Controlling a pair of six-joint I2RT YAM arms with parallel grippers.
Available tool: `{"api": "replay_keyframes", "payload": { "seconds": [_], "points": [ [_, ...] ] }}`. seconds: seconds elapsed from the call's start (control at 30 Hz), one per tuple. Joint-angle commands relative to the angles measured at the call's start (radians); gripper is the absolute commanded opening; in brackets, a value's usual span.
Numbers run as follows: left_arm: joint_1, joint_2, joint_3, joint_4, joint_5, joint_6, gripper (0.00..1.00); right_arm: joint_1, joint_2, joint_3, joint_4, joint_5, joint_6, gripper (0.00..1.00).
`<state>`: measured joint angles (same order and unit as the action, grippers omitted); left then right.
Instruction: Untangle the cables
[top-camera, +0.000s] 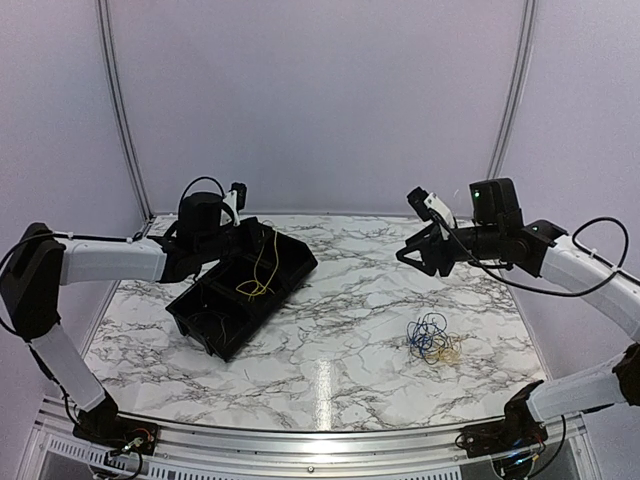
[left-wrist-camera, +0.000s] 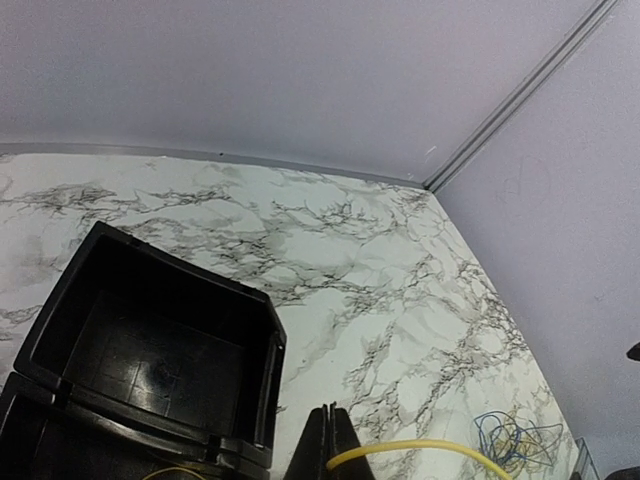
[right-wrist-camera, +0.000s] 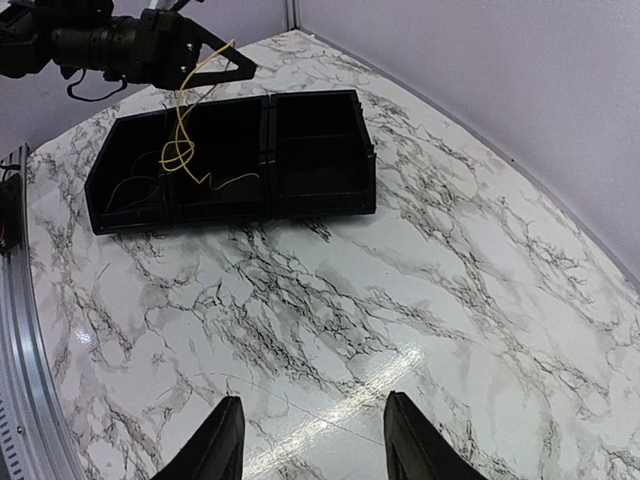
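A white, grey-veined marble-patterned bench (top-camera: 350, 300) carries everything. On its left half a long black plastic bin (top-camera: 235, 345) with three compartments sits at an angle, one end towards the back wall and the other towards the near edge.

The left arm reaches over the far end of the bin. Its pincer (top-camera: 262, 232) hangs above the bin, its fingers pressed together on the top of a thin yellow cable (top-camera: 262, 275). In the left wrist view the closed left pincer (left-wrist-camera: 328, 445) shows the yellow cable (left-wrist-camera: 420, 447) arching out from between the tips.

The right arm is raised over the right half of the bench, well apart from the bin. Its pincer (right-wrist-camera: 312, 440) has its fingers spread, with only bare bench between them.

A small tangle of thin cables (top-camera: 432, 340), mostly blue with yellow and whitish strands, lies on the bench near the right front, below the right pincer and touched by neither arm.

From the right wrist, the yellow cable (right-wrist-camera: 180, 140) drops from the left pincer (right-wrist-camera: 225, 62) and forms a small loop. Its kinked lower end lies in the middle compartment of the bin (right-wrist-camera: 320, 200).
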<state>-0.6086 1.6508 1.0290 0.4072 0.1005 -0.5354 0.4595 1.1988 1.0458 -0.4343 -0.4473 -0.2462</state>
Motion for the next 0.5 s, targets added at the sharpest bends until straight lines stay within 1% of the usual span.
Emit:
{"api": "replay_keyframes", "payload": {
  "seconds": [0.0,0.2,0.47],
  "points": [
    [0.046,0.045,-0.014,0.009,-0.013,0.011,0.0,-0.019,-0.042,-0.012,0.0,0.011,-0.015,0.48],
    [0.099,0.084,-0.028,-0.001,-0.032,0.037,0.0,-0.047,-0.071,-0.041,-0.005,0.004,-0.003,0.48],
    [0.105,0.157,-0.024,-0.013,-0.058,0.051,0.03,-0.075,-0.092,-0.062,-0.006,-0.002,0.004,0.48]
  ]
}}
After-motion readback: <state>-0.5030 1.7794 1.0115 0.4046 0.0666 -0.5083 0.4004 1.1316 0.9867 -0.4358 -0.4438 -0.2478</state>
